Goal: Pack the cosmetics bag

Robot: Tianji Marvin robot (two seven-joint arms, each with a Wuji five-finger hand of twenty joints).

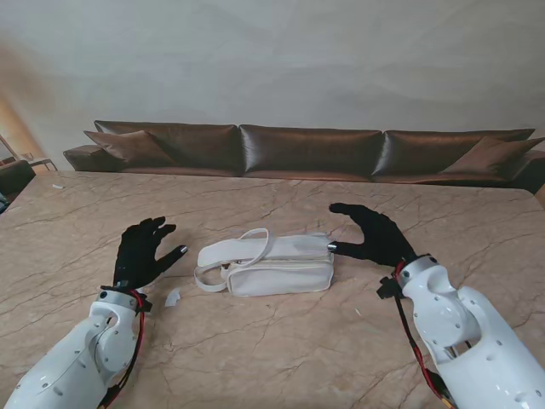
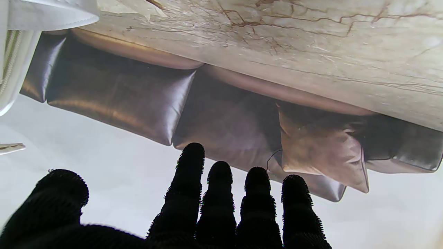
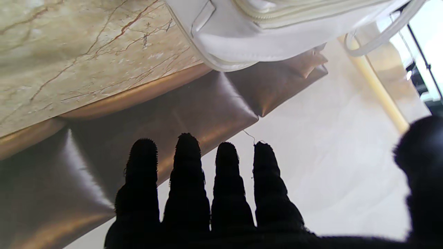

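Beige marble table with brown veins (image 1: 281, 341) runs back to a long brown leather sofa (image 1: 311, 152). Smack in the middle lies the white zippered cosmetics bag with a loop strap (image 1: 277, 265), zip looks closed. Left hand in a black glove (image 1: 143, 253) sits left of the bag, a gap between its thumb tip and the strap, fingers spread, holding nothing. Right hand in a black glove (image 1: 372, 236) is at the bag's right end, fingers spread too, thumb tip just beside the bag's edge; can't tell if it's touching. Small white scrap (image 1: 173, 297) lies near the left wrist.
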